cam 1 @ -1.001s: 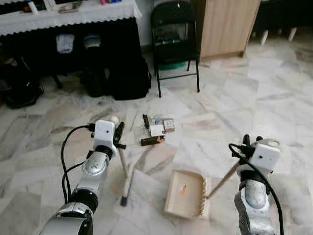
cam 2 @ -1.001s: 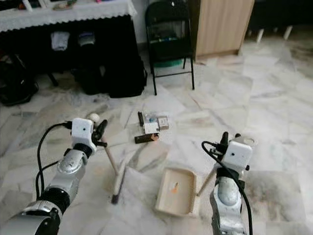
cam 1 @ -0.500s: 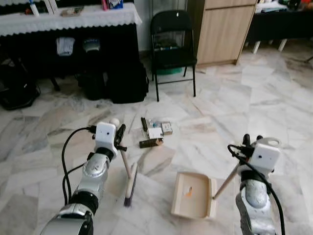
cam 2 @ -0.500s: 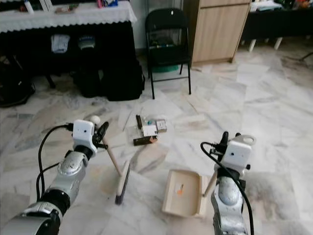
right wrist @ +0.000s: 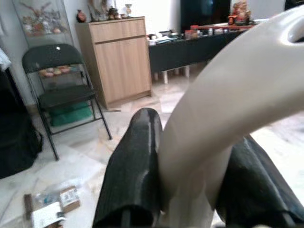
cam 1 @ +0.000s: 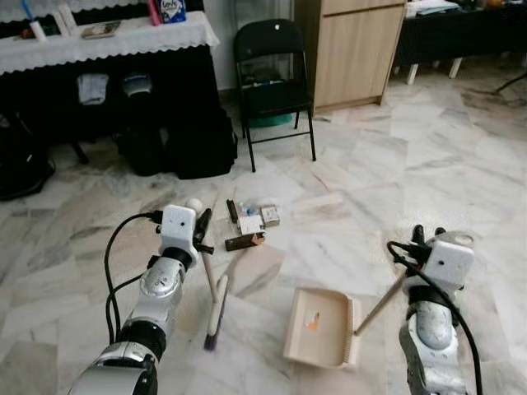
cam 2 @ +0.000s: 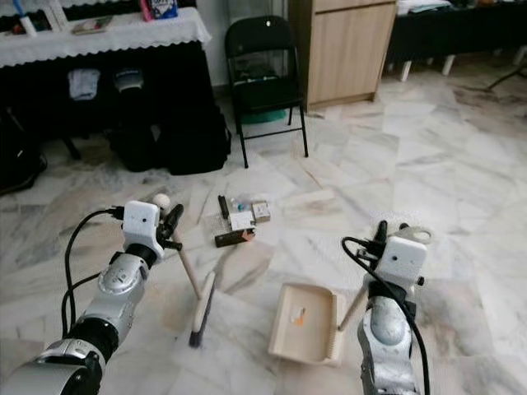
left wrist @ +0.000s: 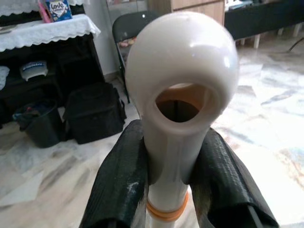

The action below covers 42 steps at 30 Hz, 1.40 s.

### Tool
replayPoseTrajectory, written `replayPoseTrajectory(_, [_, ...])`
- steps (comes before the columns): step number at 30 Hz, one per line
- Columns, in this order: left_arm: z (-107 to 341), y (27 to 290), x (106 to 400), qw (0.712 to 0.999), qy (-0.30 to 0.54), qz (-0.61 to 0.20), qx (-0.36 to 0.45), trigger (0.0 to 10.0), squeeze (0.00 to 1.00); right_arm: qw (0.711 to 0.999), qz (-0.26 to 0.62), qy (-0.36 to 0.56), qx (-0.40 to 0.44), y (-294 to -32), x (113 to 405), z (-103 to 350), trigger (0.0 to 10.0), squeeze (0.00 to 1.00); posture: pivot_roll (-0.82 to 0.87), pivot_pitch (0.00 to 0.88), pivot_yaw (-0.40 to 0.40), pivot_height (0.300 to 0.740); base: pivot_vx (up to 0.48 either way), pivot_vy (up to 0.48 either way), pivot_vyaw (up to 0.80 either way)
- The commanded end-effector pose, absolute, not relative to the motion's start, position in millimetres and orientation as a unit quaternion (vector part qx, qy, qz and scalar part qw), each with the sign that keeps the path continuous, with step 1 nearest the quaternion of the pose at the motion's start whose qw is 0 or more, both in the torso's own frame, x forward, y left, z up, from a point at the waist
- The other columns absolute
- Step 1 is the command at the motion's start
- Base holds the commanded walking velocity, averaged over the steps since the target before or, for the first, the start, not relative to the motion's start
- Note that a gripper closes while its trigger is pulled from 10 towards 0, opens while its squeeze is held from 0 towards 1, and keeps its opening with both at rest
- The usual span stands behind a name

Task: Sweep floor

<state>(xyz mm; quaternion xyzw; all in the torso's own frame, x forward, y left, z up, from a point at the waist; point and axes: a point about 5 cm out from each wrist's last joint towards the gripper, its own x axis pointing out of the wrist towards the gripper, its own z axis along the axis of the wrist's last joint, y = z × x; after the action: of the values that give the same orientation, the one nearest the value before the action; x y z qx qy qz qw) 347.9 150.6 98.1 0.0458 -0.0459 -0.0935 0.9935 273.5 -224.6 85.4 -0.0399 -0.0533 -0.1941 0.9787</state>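
Observation:
My left gripper (cam 1: 200,233) is shut on the cream handle (left wrist: 183,61) of a small broom. The broom's dark brush head (cam 1: 216,317) rests on the marble floor below it. My right gripper (cam 1: 422,241) is shut on the looped cream top (right wrist: 223,90) of the dustpan's long handle (cam 1: 380,303). The beige dustpan (cam 1: 329,337) lies flat on the floor between the arms, with a small orange scrap (cam 1: 312,322) in it. A heap of litter (cam 1: 251,224), small boxes and wrappers, lies on the floor just beyond the broom.
A black folding chair (cam 1: 269,78) stands behind the litter, beside a wooden cabinet (cam 1: 350,49). At the far left, black bags (cam 1: 202,140) sit under a table with a white cloth (cam 1: 107,41). Marble floor stretches away to the right.
The whole picture has shifted, so the camera has moved and more of the far room shows. Both grippers keep their hold; broom and dustpan stay about where they were.

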Motion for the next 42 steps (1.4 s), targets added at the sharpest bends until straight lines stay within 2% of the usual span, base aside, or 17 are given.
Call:
replayPoseTrajectory(1, [111.6,158.8,352.5,0.992,-0.074,-0.084,0.060,10.0,0.00,0.980,-0.183,-0.072,-0.034,-216.8,278.2,94.0,10.0,0.00,-0.16,0.000,0.072,0.740,0.304,0.000,0.00])
replayPoseTrajectory(42, [115.1,161.6,354.6,0.993,-0.077,-0.072,0.058,10.0,0.00,0.981,-0.173,-0.068,-0.052,-214.3,280.3,97.2,10.0,0.00,-0.16,0.000,0.066,0.740,0.345,0.000,0.02])
